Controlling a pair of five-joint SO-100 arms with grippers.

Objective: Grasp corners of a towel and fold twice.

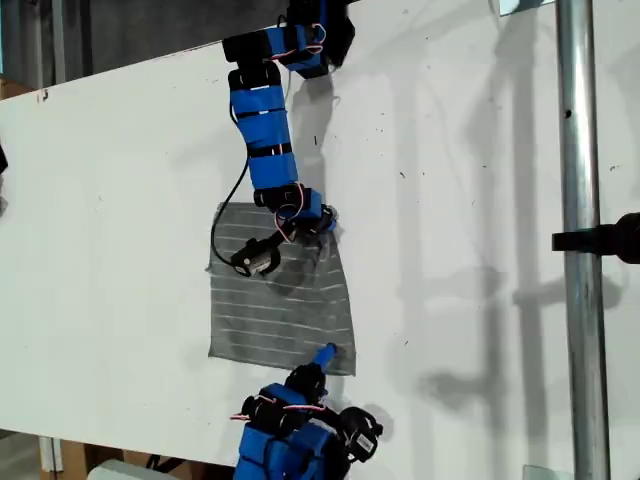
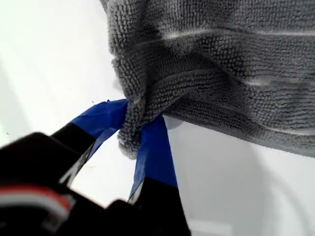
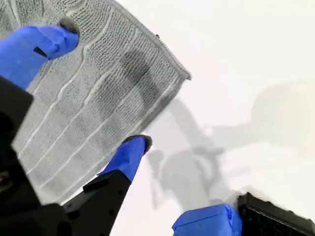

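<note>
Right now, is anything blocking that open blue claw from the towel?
Nothing visible does. My second gripper is open astride the towel's edge, with only bare white table beside it. My first gripper pinches another corner.

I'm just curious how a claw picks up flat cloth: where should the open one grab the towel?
Its flat corner nearest my open second gripper, I'd say. Come in from the bare table outside the towel, so one finger slips under the thin edge; my first gripper pinches another corner.
</note>
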